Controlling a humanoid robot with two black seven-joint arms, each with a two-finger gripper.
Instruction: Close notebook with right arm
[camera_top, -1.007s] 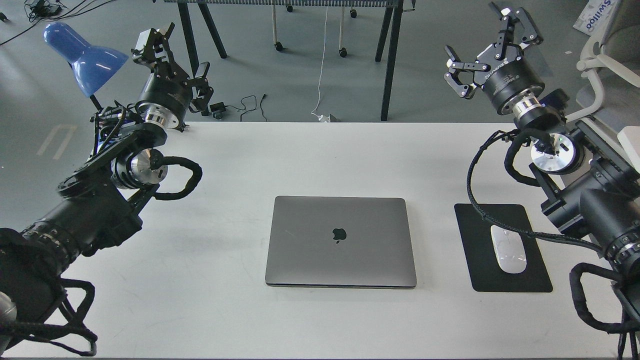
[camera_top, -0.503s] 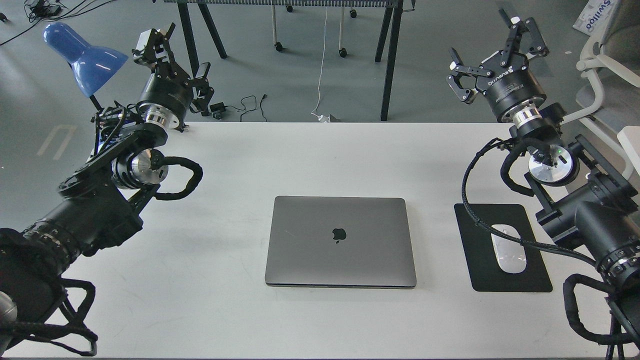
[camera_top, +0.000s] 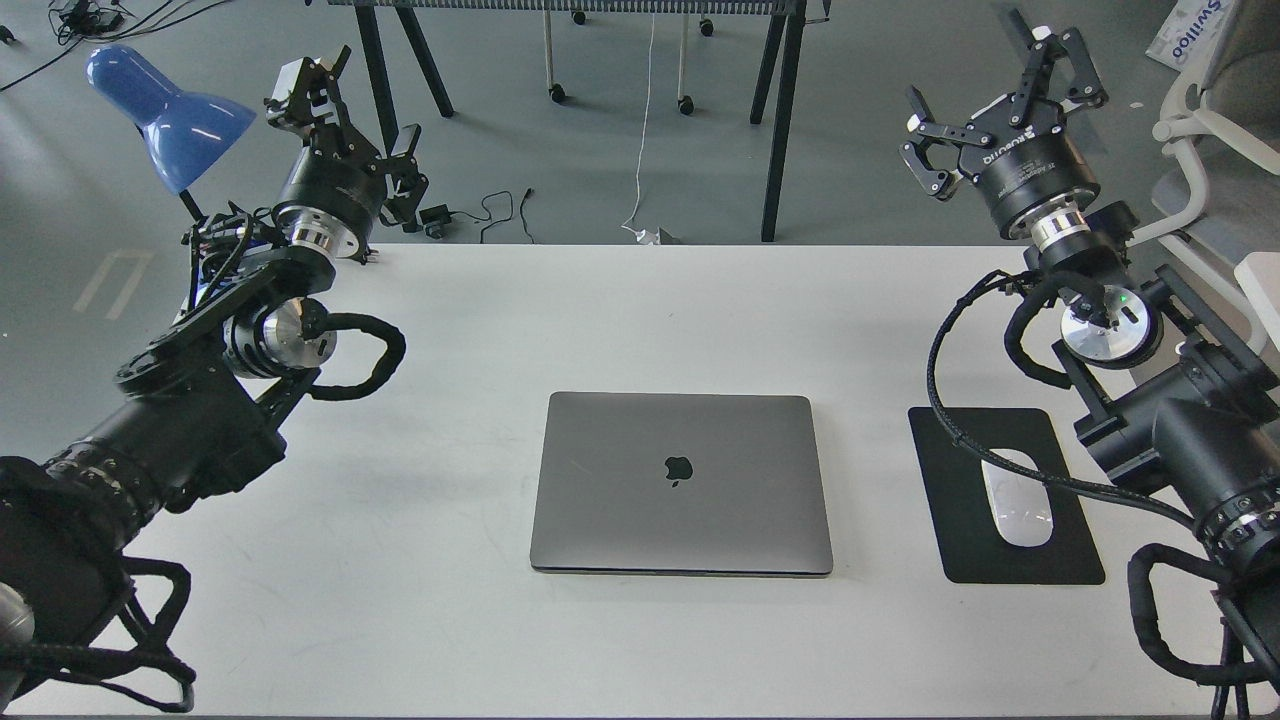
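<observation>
The space-grey notebook (camera_top: 682, 484) lies flat in the middle of the white table (camera_top: 640, 320), lid down with the dark apple logo facing up. My right arm (camera_top: 1110, 330) rises at the right edge. Its gripper (camera_top: 1000, 95) is open and empty, held high beyond the table's far right corner, well away from the notebook. My left gripper (camera_top: 355, 115) is open and empty, raised at the far left next to the blue lamp (camera_top: 170, 115).
A black mouse pad (camera_top: 960, 500) with a white mouse (camera_top: 1018, 498) lies right of the notebook, under my right arm's cable. A white chair (camera_top: 1215, 130) stands at the far right. Table legs and floor cables lie beyond the far edge.
My right gripper has moved slightly right and away from the table and turned a little. The notebook and left arm have not moved.
</observation>
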